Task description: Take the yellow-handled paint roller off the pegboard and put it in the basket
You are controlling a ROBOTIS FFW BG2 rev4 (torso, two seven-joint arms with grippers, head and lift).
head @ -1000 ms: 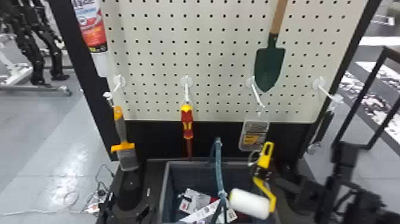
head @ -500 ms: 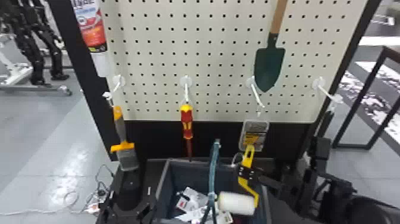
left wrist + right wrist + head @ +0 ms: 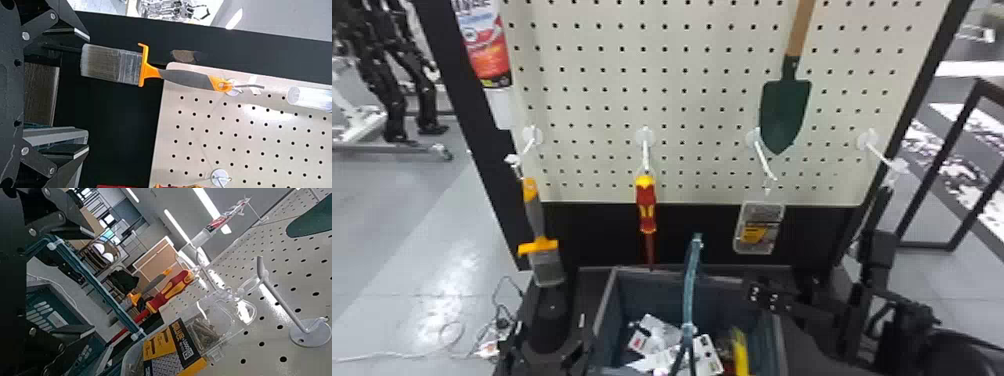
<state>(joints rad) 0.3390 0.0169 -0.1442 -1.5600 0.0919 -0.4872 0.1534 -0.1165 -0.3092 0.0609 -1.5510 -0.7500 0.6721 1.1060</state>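
Observation:
In the head view, the yellow paint roller handle [image 3: 741, 352] is down inside the basket [image 3: 604, 306], at its right side near the bottom edge. My right gripper [image 3: 763, 295] is above the basket's right part, apart from the roller. The right wrist view has the right gripper [image 3: 87, 282] open, with the basket's blue-green handle [image 3: 93, 285] running beyond its fingers. At lower left my left gripper [image 3: 548, 345] is below the hanging brush [image 3: 534, 212]. In the left wrist view the left gripper [image 3: 87, 94] is open, the brush [image 3: 111, 64] in front of it.
On the pegboard [image 3: 682, 110] hang a red-yellow screwdriver [image 3: 646, 205], a clear pack [image 3: 759, 228] and a green trowel [image 3: 784, 115]. The basket's upright handle [image 3: 691, 280] stands over the white packages [image 3: 657, 335]. A black frame [image 3: 939, 165] is at right.
The roller has gone from the right gripper down into the basket. The right gripper has let it go and opened, after moving left over the basket. The left arm looks still.

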